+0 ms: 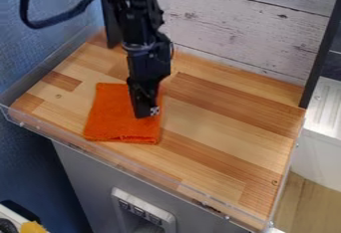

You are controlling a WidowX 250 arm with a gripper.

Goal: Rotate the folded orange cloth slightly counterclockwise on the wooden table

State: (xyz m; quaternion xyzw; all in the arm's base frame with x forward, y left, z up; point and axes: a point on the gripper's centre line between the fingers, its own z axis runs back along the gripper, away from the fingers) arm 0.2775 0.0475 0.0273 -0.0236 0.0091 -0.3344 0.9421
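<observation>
Your orange cloth lies flat on the wooden top, near the clear front edge. Your gripper is right over it and nearly closed, but I can't tell if it's holding cloth. Push too hard and the cloth could bunch up; pinch too little and it could slip away. I can't read any words.

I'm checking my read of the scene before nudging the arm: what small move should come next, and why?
Probably a slow, slight counterclockwise turn of the orange cloth with the gripper. It points down over the cloth's right part as the camera sees it, and the cloth lies flat on the wooden surface. Contact can't be judged here, so go gently.
</observation>
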